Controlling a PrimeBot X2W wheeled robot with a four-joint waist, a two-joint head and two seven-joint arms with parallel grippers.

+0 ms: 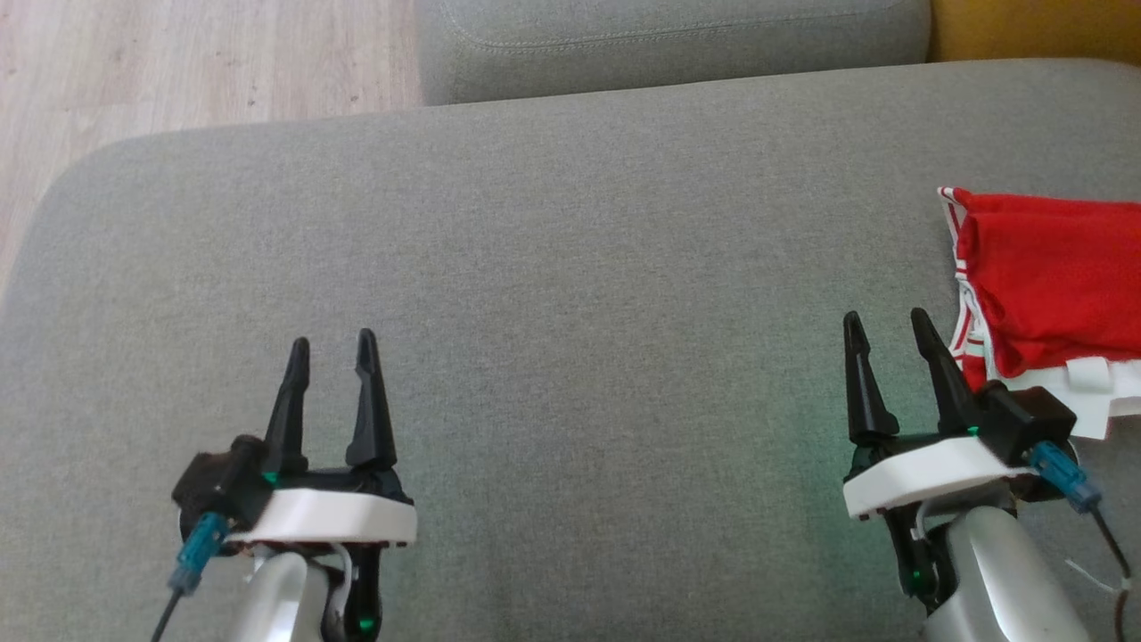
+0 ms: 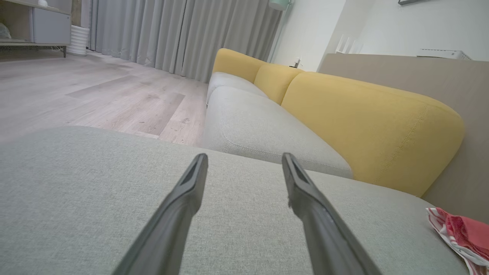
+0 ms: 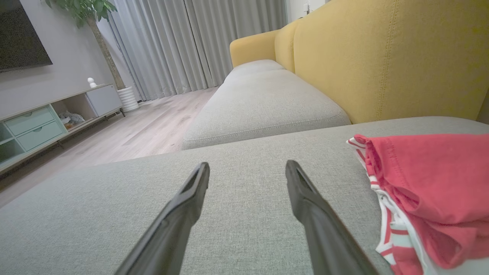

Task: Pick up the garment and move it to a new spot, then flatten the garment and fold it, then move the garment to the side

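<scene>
With the left pincer [image 1: 332, 339] and right pincer [image 1: 884, 315] both spread and empty above the grey sofa cushion [image 1: 570, 223], the red garment [image 1: 1052, 267] lies folded at its right edge beside the right pincer, where a shallow pinch could snag one layer and drag it.

one red garment [image 1: 1052, 267] with white striped trim. two grippers, the left gripper [image 1: 332, 337] and the right gripper [image 1: 884, 313], with two dark fingers each, four in all. three grey seat cushions [image 2: 263, 130] in a row. three yellow back cushions [image 2: 366, 126]. one low cabinet [image 3: 95, 100] with two pale green drawers [image 3: 28, 120].
</scene>
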